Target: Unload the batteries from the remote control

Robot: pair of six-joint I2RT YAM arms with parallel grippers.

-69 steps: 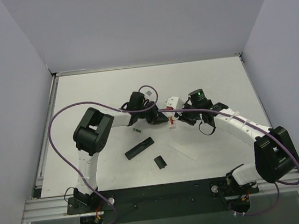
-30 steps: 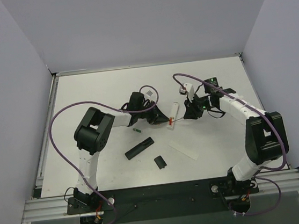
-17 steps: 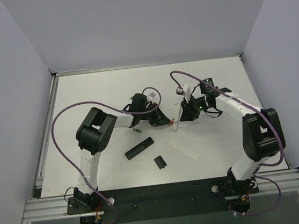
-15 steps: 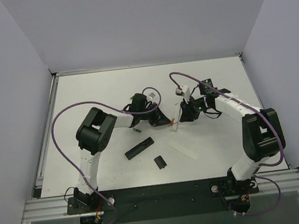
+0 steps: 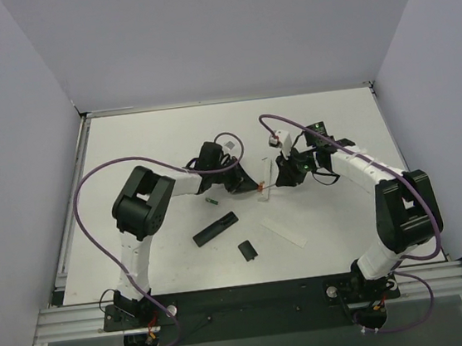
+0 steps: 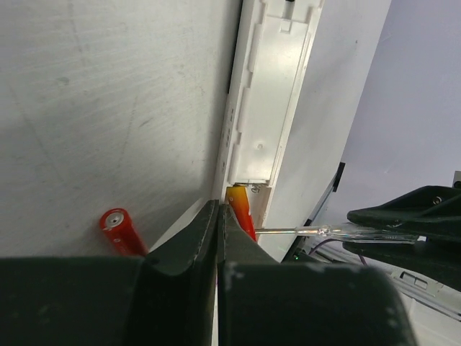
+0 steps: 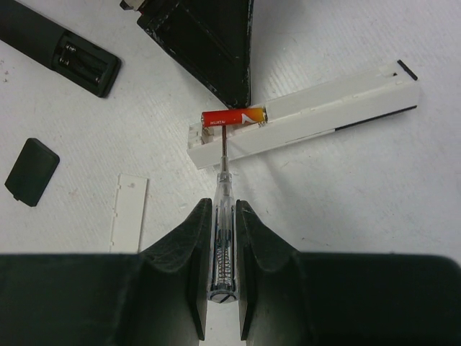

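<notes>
A white remote control (image 7: 324,108) lies face down with its battery slot open. One red battery (image 7: 234,117) sits at the slot's end. My right gripper (image 7: 223,205) is shut on a clear-handled screwdriver (image 7: 224,238), and the screwdriver's tip touches that battery. My left gripper (image 6: 218,209) is shut with nothing in it, its tips against the remote's end beside the battery (image 6: 241,213). A second red battery (image 6: 124,231) lies loose on the table by the left fingers. The top view shows both grippers meeting at the remote (image 5: 266,169).
A black remote (image 5: 215,228) with dark batteries in its open slot lies nearer the arms. Its black cover (image 5: 247,250) and a white cover strip (image 5: 284,233) lie close by. A small green cylinder (image 5: 211,200) rests beside the left gripper.
The right gripper still holds the screwdriver at the white remote's end. The left jaws have closed the last bit at the remote.
</notes>
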